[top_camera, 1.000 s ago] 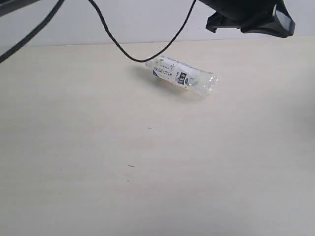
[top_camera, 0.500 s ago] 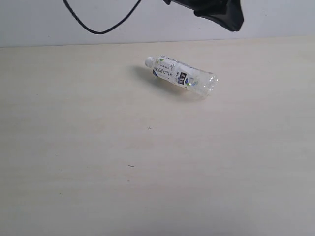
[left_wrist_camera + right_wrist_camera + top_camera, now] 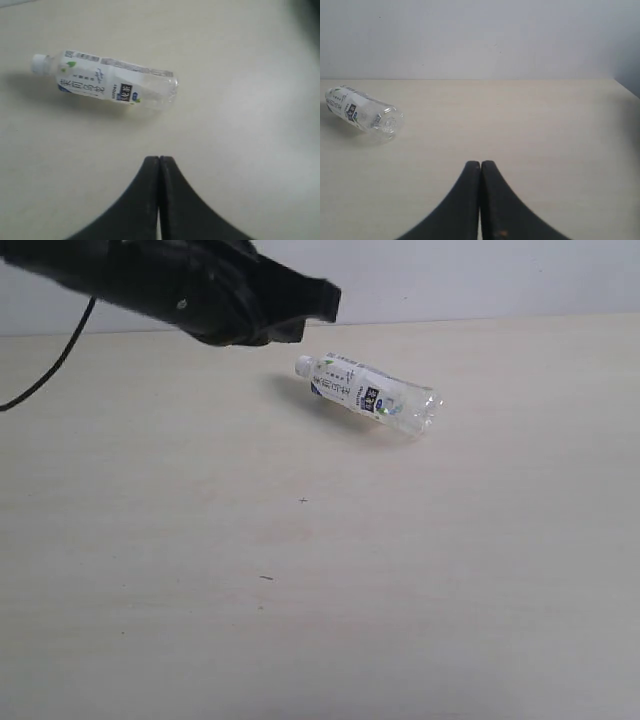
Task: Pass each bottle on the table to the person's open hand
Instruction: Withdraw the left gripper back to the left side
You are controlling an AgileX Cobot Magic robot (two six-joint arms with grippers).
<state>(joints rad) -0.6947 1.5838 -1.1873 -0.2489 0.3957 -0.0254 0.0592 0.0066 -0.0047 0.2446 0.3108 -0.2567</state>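
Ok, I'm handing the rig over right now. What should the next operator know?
Left gripper: jaws shut, holding nothing.
Right gripper: jaws shut, holding nothing.
One bottle with a white-green label lies on its side on the table; neither gripper touches it.
The person's hand is not in any view.
Done: cannot tell from here.
Left to do: open the jaws, grasp this bottle, and pass it over once the hand shows.

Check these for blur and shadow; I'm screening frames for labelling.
Exterior view: the arm is blurred, the bottle crisp with a soft shadow beside its cap end. Left wrist view: label print soft. Right wrist view: even light.
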